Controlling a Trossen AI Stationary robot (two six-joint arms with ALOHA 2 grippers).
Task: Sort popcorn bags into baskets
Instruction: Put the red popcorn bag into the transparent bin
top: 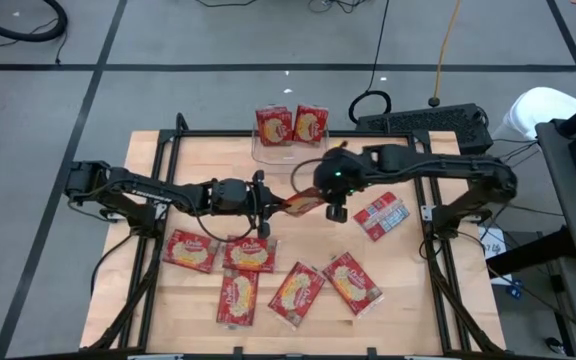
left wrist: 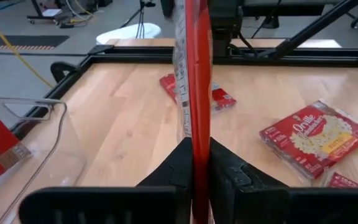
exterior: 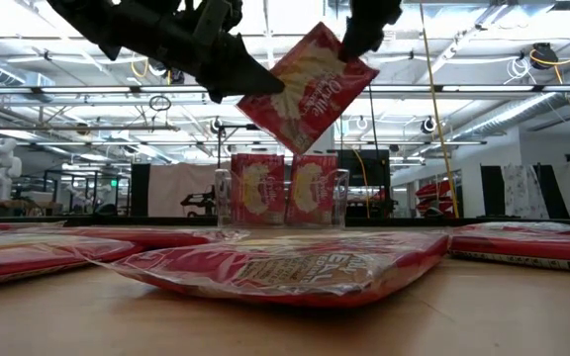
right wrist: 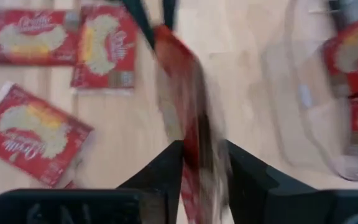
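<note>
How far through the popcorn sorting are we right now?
Done: two popcorn bags stand upright in the clear bin.

In hand: one held bag is up in the air between both arms. The left gripper is shut on it, and the right gripper has its fingers around the other end, apparently a handover.

Left: six bags lie flat on the table.
</note>
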